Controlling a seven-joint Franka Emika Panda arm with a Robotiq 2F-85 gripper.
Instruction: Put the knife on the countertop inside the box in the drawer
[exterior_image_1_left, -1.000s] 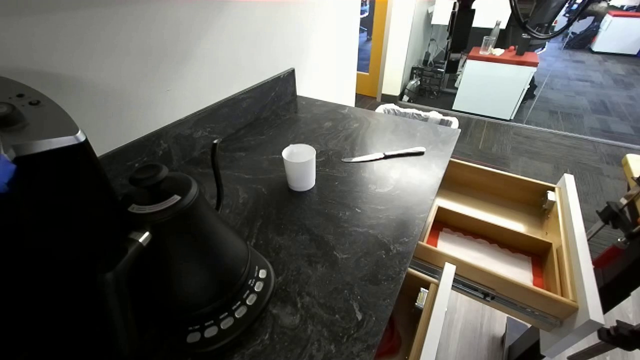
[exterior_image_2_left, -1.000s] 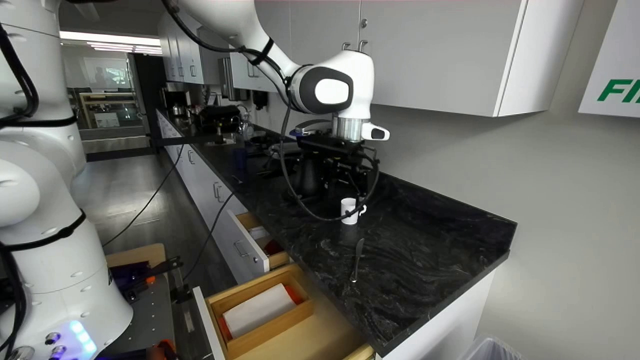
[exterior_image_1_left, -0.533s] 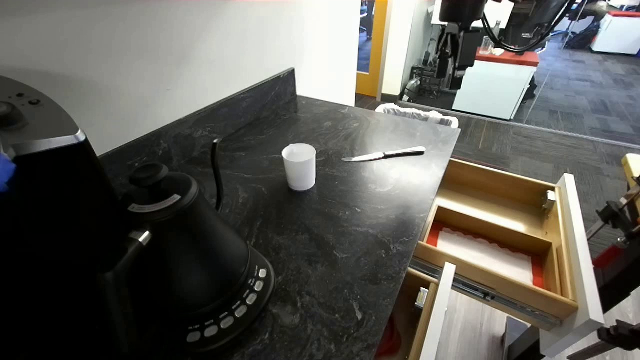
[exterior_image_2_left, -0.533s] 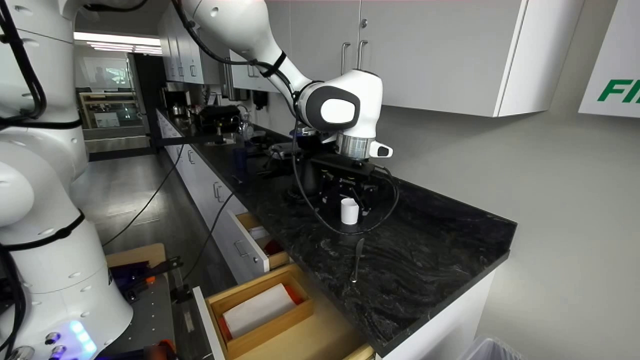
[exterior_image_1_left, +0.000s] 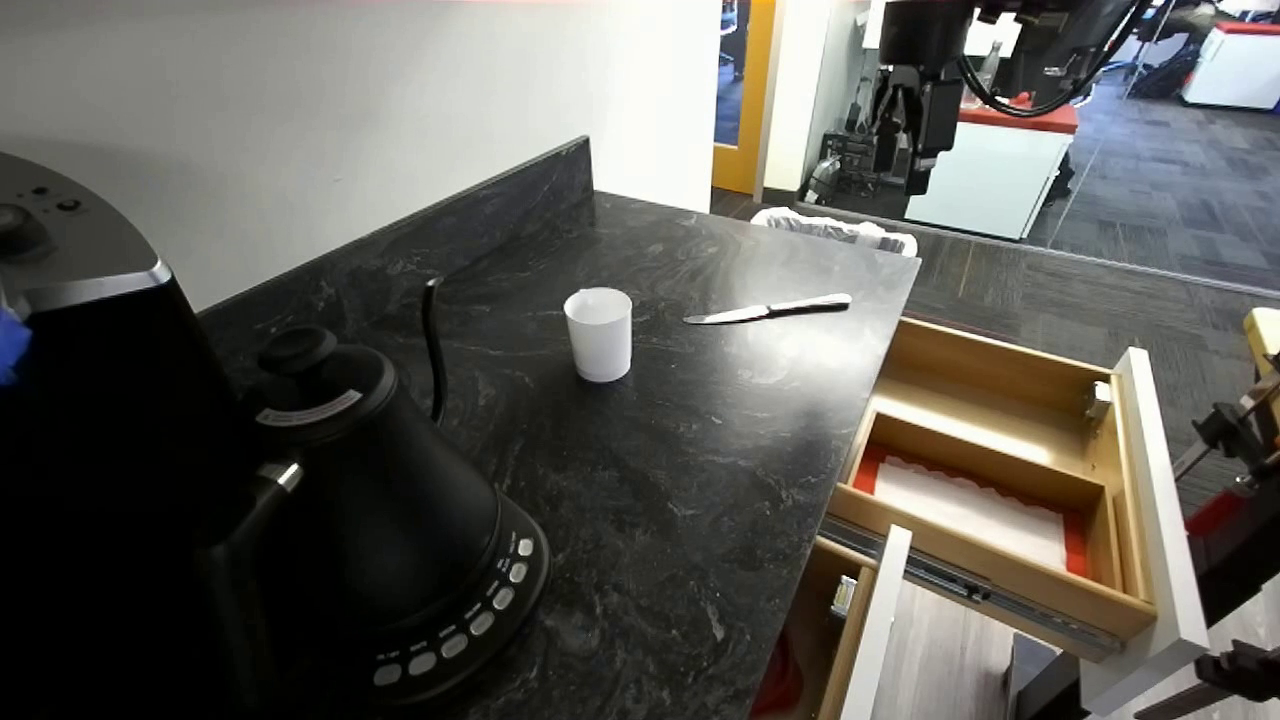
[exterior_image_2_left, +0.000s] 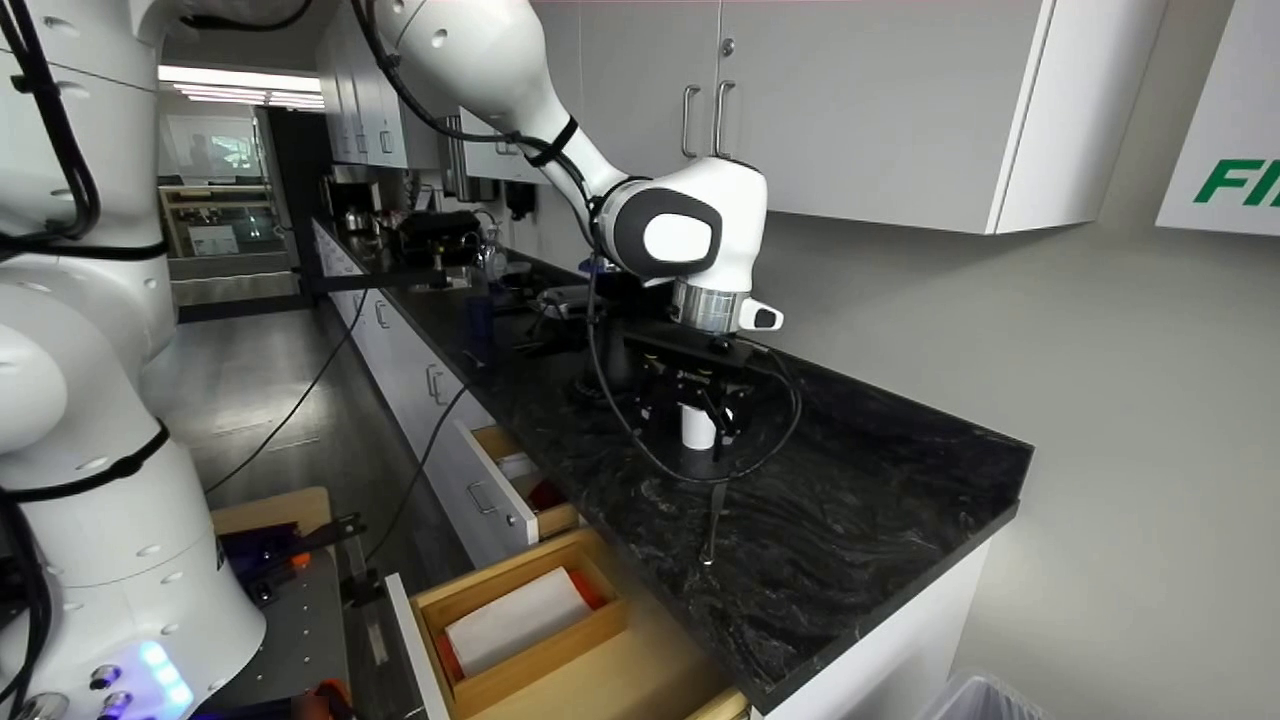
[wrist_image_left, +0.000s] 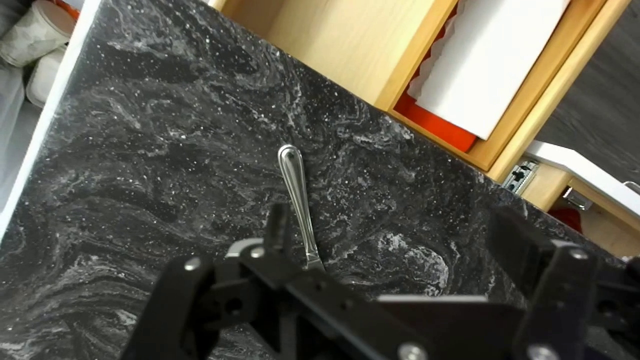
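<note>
The silvery knife (exterior_image_1_left: 770, 309) lies flat on the dark countertop (exterior_image_1_left: 660, 500), its handle end toward the drawer side. It also shows in an exterior view (exterior_image_2_left: 713, 525). In the wrist view the knife (wrist_image_left: 298, 197) passes by the left finger, and its blade is hidden under the gripper. My gripper (wrist_image_left: 395, 235) is open and empty, above the countertop. It also hangs high in an exterior view (exterior_image_1_left: 902, 168). The wooden box (exterior_image_2_left: 545, 655) sits inside the pulled-out drawer (exterior_image_2_left: 600, 685). A white sheet and something red lie in the box, also seen in the wrist view (wrist_image_left: 415, 55).
A white cup (exterior_image_1_left: 600, 335) stands near the blade tip. A black kettle (exterior_image_1_left: 380, 490) and a dark machine (exterior_image_1_left: 90, 270) stand farther along the counter. A second drawer (exterior_image_1_left: 878, 640) is partly open beside the first. A lined bin (exterior_image_1_left: 840, 232) stands past the counter's end.
My gripper has come down and now shows more fully in an exterior view. The arm has moved lower over the counter. The knife, cup, box and drawer have not moved.
</note>
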